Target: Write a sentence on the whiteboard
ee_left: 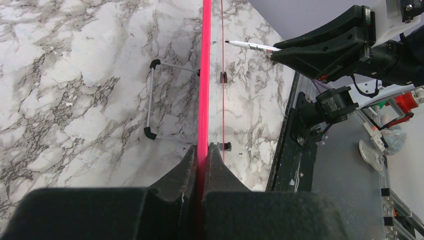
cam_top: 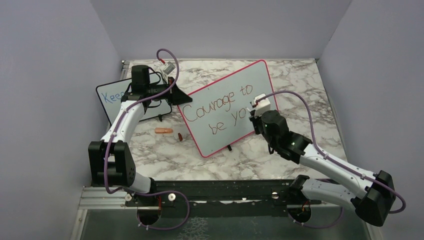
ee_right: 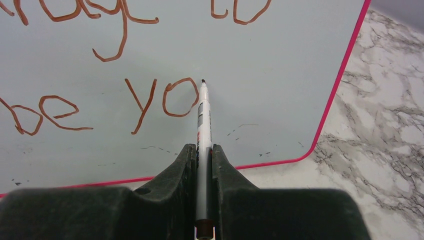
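Note:
The whiteboard with a red-pink frame stands tilted on the marble table. The red-brown sentence on it reads "Courage to" and below "be yo". My left gripper is shut on the board's left edge; the left wrist view shows the pink frame edge-on between the jaws of the gripper. My right gripper is shut on a white marker. Its tip sits at the board just right of the "o". In the top view the right gripper is at the board's lower right.
A smaller black-framed board with blue writing stands at the left behind my left arm. An orange marker cap and a small dark red piece lie on the table in front of it. The board's wire stand rests behind it.

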### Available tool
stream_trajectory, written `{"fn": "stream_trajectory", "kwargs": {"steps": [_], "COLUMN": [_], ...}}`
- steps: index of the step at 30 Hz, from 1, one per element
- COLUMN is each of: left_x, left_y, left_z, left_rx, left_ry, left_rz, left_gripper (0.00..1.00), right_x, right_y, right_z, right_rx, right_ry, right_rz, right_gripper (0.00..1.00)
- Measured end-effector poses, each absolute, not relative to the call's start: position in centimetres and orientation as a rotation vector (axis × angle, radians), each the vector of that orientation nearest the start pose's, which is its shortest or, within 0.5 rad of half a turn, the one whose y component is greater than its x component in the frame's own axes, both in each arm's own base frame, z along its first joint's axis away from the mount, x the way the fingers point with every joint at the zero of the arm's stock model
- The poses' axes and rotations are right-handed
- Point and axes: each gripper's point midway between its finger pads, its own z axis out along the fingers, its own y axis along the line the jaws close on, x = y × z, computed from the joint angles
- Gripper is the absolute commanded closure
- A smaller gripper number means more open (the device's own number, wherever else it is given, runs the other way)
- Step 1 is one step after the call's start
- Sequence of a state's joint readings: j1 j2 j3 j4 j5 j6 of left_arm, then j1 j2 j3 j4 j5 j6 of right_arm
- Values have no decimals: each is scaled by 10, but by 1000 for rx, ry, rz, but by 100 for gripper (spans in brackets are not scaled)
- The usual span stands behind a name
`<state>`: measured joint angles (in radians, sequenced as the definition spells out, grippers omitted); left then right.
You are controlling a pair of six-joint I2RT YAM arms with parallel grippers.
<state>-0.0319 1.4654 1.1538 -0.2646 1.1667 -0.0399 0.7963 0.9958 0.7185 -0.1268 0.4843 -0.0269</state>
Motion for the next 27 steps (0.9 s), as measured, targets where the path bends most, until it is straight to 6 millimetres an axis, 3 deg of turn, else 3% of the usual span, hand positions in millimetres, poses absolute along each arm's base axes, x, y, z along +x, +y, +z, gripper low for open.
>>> {"fn": "stream_trajectory", "kwargs": {"steps": [27], "left_x": [334], "left_y": [-173], "left_z": [246], "left_rx": [663], "left_ry": [1877], "left_rz": [-1273], "left_gripper": [100], "right_x": [292], "right_y": [172], "right_z": [193], "right_rx": [-467], "right_ry": [1874], "right_rz": [21], "right_gripper": [99]}}
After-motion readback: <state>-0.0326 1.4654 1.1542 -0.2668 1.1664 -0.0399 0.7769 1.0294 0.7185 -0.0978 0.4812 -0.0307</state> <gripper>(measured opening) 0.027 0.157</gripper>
